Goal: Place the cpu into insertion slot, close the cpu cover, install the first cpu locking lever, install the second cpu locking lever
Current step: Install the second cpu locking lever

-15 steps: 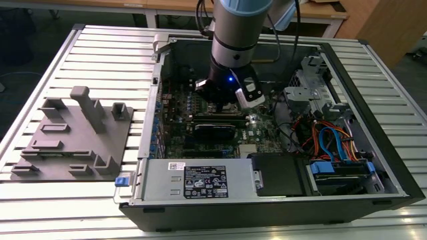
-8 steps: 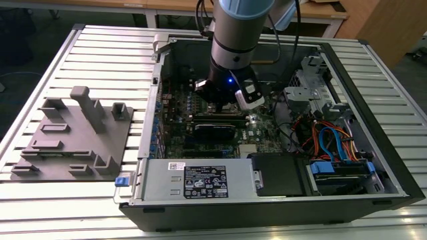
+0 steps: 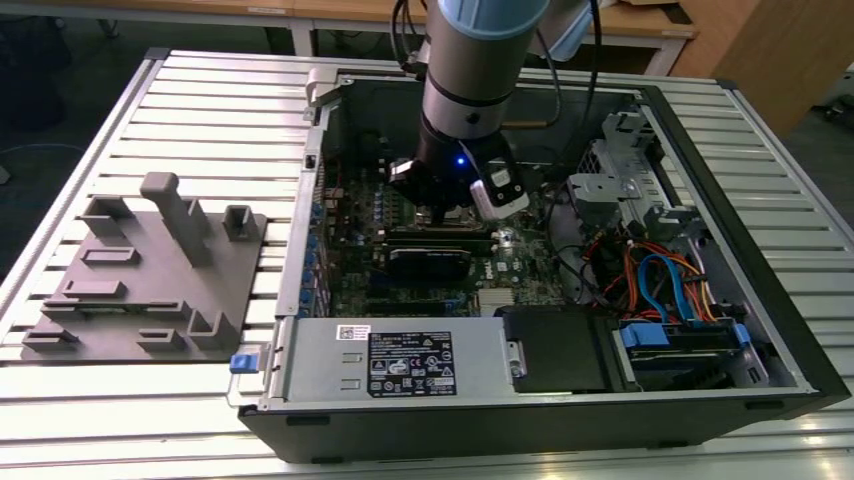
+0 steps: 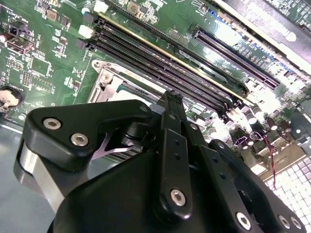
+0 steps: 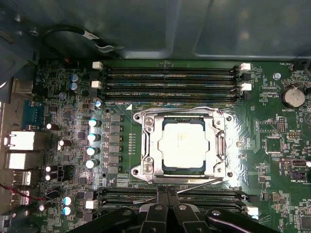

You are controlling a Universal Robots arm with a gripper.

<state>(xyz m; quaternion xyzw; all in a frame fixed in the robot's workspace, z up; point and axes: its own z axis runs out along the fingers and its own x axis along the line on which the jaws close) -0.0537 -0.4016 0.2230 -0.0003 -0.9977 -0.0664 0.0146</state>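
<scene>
With cpu (image 5: 185, 144) seated under its cover (image 5: 148, 145), gripper (image 5: 167, 194) pressed together hovers beside a thin, springy lever (image 5: 194, 186); push near its free end.

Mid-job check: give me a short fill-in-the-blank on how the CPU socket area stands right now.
1. The cpu sits inside the ____ on the green board.
2. The cpu cover lies ____ over the chip, framing it.
3. The gripper is at the socket's edge, by a thin metal ____ running along that side.
4. In the exterior view the arm reaches into an open computer ____.

Missing words: insertion slot; closed; lever; case
</scene>
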